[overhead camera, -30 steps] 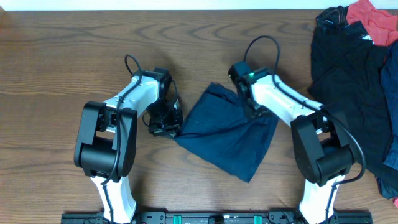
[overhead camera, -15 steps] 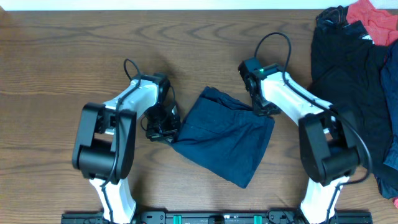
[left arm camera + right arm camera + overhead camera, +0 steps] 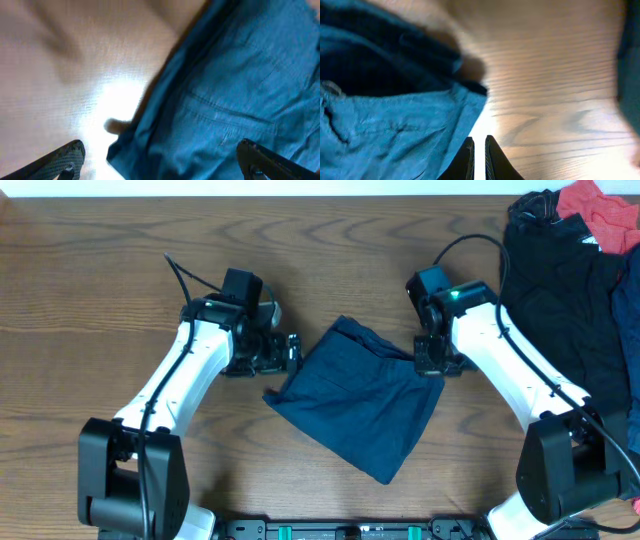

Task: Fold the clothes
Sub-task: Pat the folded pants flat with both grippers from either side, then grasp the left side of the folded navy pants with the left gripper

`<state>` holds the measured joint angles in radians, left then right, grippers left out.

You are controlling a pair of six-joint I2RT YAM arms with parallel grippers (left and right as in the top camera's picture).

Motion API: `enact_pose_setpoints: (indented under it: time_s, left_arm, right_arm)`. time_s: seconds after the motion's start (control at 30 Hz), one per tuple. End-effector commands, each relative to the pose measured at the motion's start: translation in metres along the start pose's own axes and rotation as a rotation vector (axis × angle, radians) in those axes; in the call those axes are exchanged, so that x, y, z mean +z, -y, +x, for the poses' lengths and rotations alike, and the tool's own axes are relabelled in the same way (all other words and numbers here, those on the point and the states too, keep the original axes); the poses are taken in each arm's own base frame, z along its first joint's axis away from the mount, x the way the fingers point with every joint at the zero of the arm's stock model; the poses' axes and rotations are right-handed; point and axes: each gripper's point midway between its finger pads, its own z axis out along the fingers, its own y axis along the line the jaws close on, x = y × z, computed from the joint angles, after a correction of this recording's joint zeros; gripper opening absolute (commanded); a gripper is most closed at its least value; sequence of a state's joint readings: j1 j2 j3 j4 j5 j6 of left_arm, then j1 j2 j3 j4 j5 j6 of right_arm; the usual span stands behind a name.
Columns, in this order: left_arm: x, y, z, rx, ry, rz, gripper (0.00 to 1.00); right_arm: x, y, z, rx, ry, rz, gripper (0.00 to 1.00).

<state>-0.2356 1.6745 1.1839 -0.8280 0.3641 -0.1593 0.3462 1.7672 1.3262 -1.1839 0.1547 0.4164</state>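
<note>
The blue clothes (image 3: 360,402) lay in the middle of the counter (image 3: 90,270). The left pincer (image 3: 292,352) was spread wide beside their left edge. The right pincer (image 3: 432,367) was squeezed closed, holding nothing, by their right corner

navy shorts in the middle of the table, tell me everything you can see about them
The navy shorts are dark blue woven cloth, cotton-like, folded into a rough tilted rectangle lying flat on the wooden table between the arms. Stitched seams show in the left wrist view, and the top edge is rumpled. The open left gripper sits at the upper-left edge, the shut right gripper at the upper-right corner; neither seems to hold it.
</note>
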Motion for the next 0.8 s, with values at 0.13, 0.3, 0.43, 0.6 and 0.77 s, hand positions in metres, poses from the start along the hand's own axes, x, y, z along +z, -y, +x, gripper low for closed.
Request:
enact_pose_setpoints:
  time_s: [0.13, 0.3, 0.43, 0.6, 0.77]
  left_arm:
    - [0.02, 0.037, -0.01, 0.142, -0.016, 0.253, 0.98]
    - [0.028, 0.056, 0.002, 0.229, -0.073, 0.379, 0.99]
    - [0.043, 0.05, 0.007, 0.241, -0.103, 0.312, 0.98]
    - [0.063, 0.044, 0.014, 0.247, -0.153, 0.267, 0.98]
    - [0.085, 0.037, 0.017, 0.229, -0.192, 0.262, 0.98]
  right_arm:
    - [0.044, -0.021, 0.042, -0.003, -0.146, -0.127, 0.08]
    - [0.063, -0.019, 0.052, -0.003, -0.154, -0.123, 0.08]
    - [0.065, -0.02, 0.051, -0.003, -0.147, -0.127, 0.08]
    - [0.065, -0.02, 0.05, -0.003, -0.143, -0.128, 0.08]
    - [0.065, -0.02, 0.051, -0.003, -0.145, -0.128, 0.09]
